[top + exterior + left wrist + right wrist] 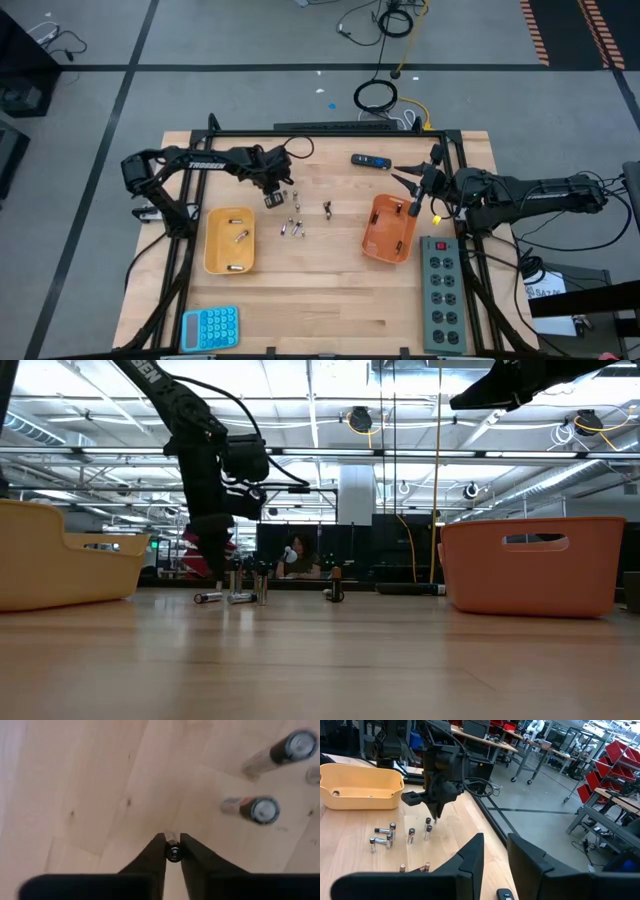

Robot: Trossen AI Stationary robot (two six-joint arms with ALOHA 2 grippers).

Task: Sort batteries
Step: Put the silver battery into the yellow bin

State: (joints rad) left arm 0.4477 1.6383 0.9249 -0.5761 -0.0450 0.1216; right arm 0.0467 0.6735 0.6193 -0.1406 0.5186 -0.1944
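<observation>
Several small batteries (293,222) stand or lie on the wooden table between a yellow tray (213,262) and an orange tray (380,243). A few more batteries (240,237) lie in the yellow tray. My left gripper (272,197) points down at the far left of the loose group and is shut on one battery (173,853). Two upright batteries (263,810) stand close by. My right gripper (495,854) is open and empty, hovering over the orange tray's far right part (414,207). My left gripper pinches one small battery's upper end (173,846) between its two fingertips (156,851), coming from above and pointing down. The battery stands upright along the fingers, its top end facing the wrist camera. I cannot tell whether its lower end is on the table.
A black-and-blue oblong device (370,160) lies at the far side. A grey power strip (443,295) lies at the right and a blue calculator (210,327) at the near left. Bare wood lies toward the near edge (320,310).
</observation>
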